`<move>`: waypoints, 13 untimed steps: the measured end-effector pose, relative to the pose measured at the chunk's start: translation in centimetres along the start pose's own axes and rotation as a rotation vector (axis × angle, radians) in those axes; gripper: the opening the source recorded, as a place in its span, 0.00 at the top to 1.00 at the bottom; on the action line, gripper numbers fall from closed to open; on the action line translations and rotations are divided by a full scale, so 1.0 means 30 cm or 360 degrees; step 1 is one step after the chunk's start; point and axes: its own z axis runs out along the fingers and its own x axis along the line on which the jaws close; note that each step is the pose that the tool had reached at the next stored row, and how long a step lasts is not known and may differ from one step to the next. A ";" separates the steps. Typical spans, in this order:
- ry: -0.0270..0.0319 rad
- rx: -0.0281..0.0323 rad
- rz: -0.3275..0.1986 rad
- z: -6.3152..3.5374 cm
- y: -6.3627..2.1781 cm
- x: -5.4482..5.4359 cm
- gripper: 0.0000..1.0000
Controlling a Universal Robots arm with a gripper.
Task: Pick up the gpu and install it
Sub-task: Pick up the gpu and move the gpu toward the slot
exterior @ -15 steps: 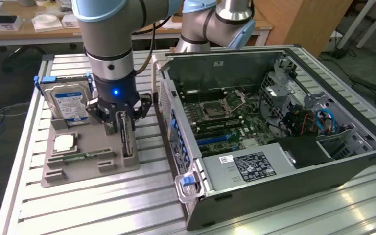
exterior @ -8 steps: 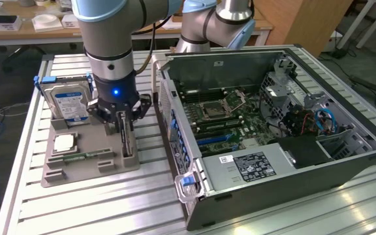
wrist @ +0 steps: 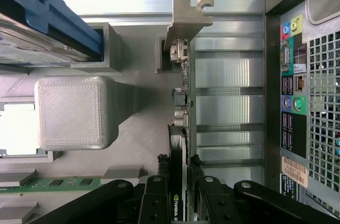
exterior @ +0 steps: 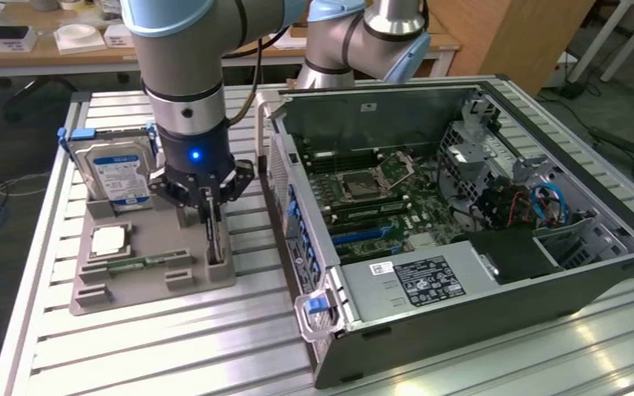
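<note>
The gpu [exterior: 217, 241] stands on edge in a slot of the grey holder [exterior: 152, 285], on the side nearest the computer case. My gripper [exterior: 210, 216] has come straight down over it, one finger on each face of the card. In the wrist view the gpu [wrist: 182, 88] runs away from me as a thin dark edge, its metal end bracket [wrist: 187, 18] at the far end. There the gripper [wrist: 180, 161] has its black fingers [wrist: 159, 181] pressed against both sides of the card's near end. The card still sits in its slot.
The holder also carries a silver hard drive with a blue label [exterior: 115, 171], a small green memory stick [exterior: 141, 264] and a square chip [exterior: 110, 240]. The open computer case [exterior: 461, 231] lies just to the exterior view's right, its rear ports [wrist: 289, 102] close beside the card.
</note>
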 end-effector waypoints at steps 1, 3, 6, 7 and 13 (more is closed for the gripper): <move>0.00000 0.00000 0.0000 0.000 0.000 0.000 0.74; 0.00000 0.00000 0.0000 0.000 0.000 0.000 0.74; 0.00000 0.00000 0.0000 0.000 0.000 0.000 0.74; 0.00000 0.00000 0.0000 0.000 0.000 0.000 0.74; -0.00002 -0.00021 0.0000 -0.007 0.000 0.000 0.74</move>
